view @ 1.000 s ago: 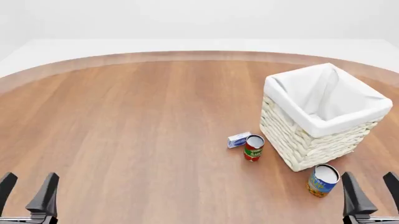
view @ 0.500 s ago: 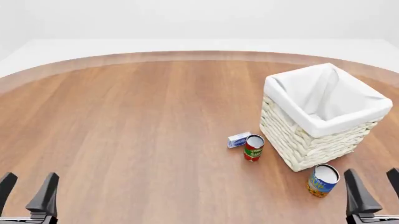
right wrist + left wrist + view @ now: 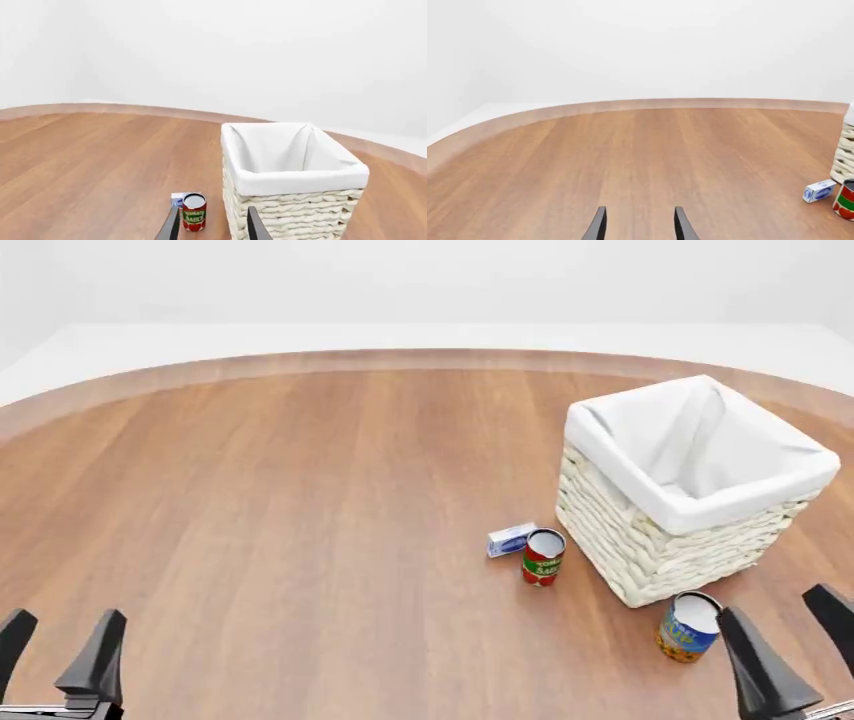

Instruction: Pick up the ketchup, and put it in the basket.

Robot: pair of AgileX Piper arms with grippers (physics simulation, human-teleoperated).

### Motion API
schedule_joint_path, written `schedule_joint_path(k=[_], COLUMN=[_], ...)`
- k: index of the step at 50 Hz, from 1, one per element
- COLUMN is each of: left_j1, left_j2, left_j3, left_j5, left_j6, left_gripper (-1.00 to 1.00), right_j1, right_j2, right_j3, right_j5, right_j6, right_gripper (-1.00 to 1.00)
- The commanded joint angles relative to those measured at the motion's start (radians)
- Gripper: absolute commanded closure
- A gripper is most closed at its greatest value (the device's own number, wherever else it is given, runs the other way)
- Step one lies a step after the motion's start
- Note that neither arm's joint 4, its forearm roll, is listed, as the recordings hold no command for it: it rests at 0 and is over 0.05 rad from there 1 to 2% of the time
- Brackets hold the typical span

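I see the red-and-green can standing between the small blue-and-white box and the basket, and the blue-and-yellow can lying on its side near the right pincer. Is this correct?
One detail is wrong: the blue-and-yellow can stands upright, as the front view shows. The red-and-green can does stand between the small box and the basket, and the right pincer is near.

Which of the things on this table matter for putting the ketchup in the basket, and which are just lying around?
For the job:
- basket
- ketchup: the red-and-green can

Lying about:
- blue-and-yellow can
- small blue-and-white box
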Motion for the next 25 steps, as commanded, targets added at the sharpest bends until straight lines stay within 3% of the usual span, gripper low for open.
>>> schedule_joint_path(k=[1,10,20,25], left_j1=[0.000,0.000,0.000,0.000], left_j2=[0.000,0.000,0.000,0.000], left_j3=[0.000,0.000,0.000,0.000], left_j5=[0.000,0.000,0.000,0.000], left_j6=[0.000,0.000,0.000,0.000], left_gripper=[-1.00,-1.00,-1.00,-1.00], right_j1=[0.108,0.166,0.319,0.373], right_j2=[0.001,0.054,0.300,0.368], right_j3=[-0.037,-0.048,-0.063,-0.064], right_j5=[0.068,0.026,-0.182,-0.238], right_j6=[-0.006,-0.008,-0.011,-0.019], right_gripper=[-1.00,-1.00,-1.00,-1.00])
